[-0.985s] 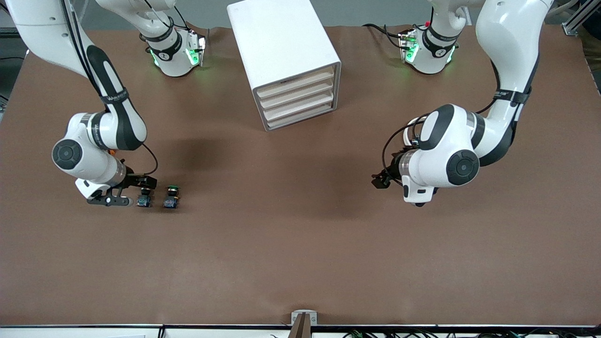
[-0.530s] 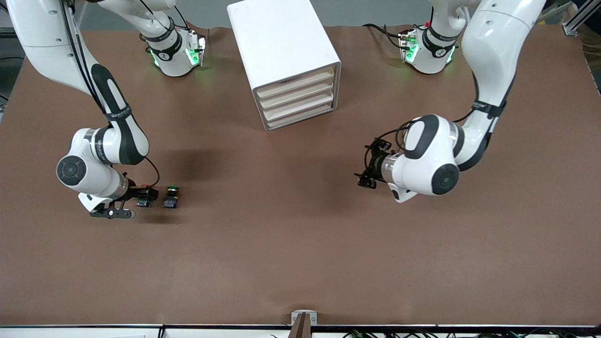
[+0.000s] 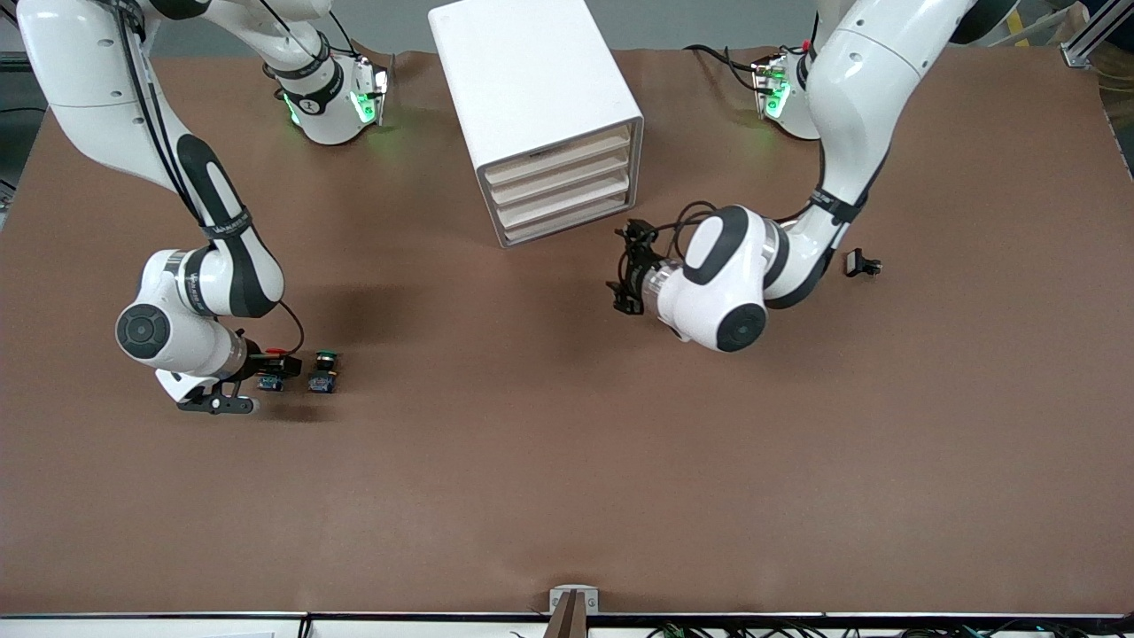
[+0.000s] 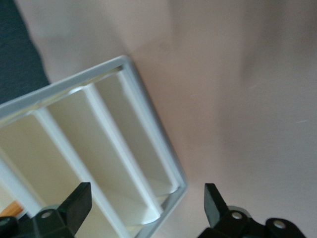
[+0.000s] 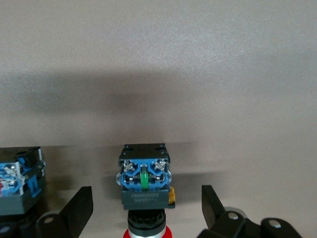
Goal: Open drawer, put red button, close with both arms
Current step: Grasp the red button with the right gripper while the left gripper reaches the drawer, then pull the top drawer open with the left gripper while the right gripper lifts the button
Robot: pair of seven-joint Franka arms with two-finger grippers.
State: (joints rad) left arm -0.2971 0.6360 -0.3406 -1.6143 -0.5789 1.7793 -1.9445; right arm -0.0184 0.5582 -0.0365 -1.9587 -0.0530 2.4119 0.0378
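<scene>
Right gripper (image 5: pixel 143 208) spread open straddling red button (image 5: pixel 144 186); left gripper (image 4: pixel 143 206) open facing drawer cabinet (image 3: pixel 540 115).

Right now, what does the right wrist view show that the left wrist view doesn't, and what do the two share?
Only the right wrist view shows the red button, lying on the table between the open fingers of the right tool, with a second switch beside it. Only the left wrist view shows the white drawer cabinet, its drawer fronts shut, with the left tool open and close to its corner. Both show the brown table and a tool that holds nothing.
</scene>
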